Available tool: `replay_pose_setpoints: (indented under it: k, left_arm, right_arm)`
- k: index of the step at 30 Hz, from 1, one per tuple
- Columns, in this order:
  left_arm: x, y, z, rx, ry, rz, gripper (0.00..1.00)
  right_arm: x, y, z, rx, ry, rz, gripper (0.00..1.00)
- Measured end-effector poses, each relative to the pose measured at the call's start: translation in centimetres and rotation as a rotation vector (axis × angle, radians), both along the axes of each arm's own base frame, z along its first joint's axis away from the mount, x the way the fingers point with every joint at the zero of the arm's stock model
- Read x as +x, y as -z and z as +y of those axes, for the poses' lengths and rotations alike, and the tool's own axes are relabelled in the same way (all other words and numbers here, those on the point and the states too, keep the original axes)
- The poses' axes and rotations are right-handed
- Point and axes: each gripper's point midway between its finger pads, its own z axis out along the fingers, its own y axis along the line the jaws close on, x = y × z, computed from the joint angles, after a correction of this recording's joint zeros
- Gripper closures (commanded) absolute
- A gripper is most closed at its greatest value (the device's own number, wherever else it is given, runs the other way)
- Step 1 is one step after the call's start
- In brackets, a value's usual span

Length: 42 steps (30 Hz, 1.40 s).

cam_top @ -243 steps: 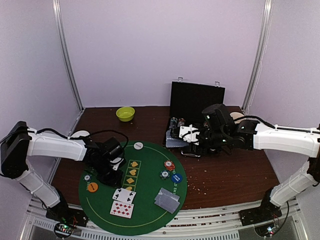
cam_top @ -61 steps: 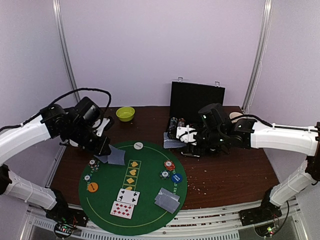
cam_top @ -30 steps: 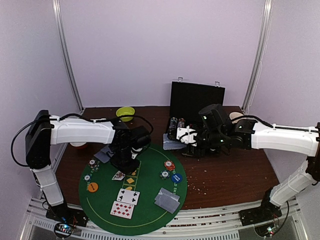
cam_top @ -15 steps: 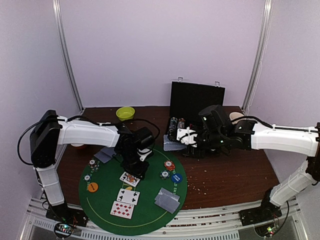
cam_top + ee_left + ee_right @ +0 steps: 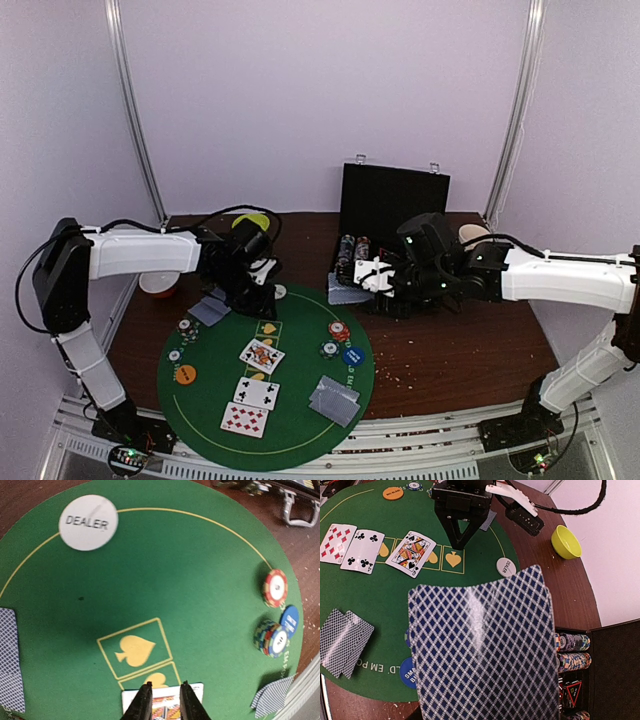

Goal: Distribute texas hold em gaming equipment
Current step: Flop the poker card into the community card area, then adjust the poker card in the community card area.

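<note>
— Left fingers [image 5: 142, 706]?
— Slightly apart with nothing between them, hanging over the mat [image 5: 300, 420] near the face-up picture card.
— And the right fingers [image 5: 376, 278]?
— Clamped on a deck [image 5: 482, 650], backs to the wrist camera, over the worktop [image 5: 470, 350] between mat and case [image 5: 392, 200].
— What's dealt?
— Three face-up cards [image 5: 261, 354] in a row toward the near edge. Face-down cards [image 5: 335, 400] lie near right, and chips [image 5: 338, 330] sit at the right edge.
</note>
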Motion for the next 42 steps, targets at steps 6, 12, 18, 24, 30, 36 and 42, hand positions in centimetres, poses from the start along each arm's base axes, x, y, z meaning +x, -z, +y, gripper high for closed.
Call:
replay_pose_setpoints:
  k: [6,12,18,24,30,36,42]
  left_arm:
    - [1.1,3.2,0.6,0.041,-0.014,0.009,0.83]
    - [0.1,5.6,1.3,0.068,-0.007,0.032,0.84]
    - [-1.4,5.6,2.5,0.057,-0.02,0.033,0.85]
    - [-3.1,5.6,3.9,0.07,-0.039,0.06,0.85]
    - [-4.1,5.6,4.5,0.084,-0.048,0.083,0.85]
    - [-4.5,5.6,4.2,0.088,-0.036,0.082,0.85]
    - [-3.8,5.3,3.0,0.079,-0.018,0.063,0.85]
  right_arm:
    - [0.0,0.0,0.0,0.0,0.0,0.001,0.52]
    - [0.0,0.0,0.0,0.0,0.001,0.0,0.52]
    - [-0.1,0.0,-0.1,0.001,0.001,-0.001,0.52]
    - [-0.1,0.0,-0.1,0.001,0.0,-0.001,0.52]
    - [-0.1,0.0,-0.1,0.001,0.0,-0.001,0.52]
    - [-0.1,0.0,-0.1,0.0,0.0,-0.001,0.52]
    - [-0.1,0.0,-0.1,0.0,0.0,-0.001,0.52]
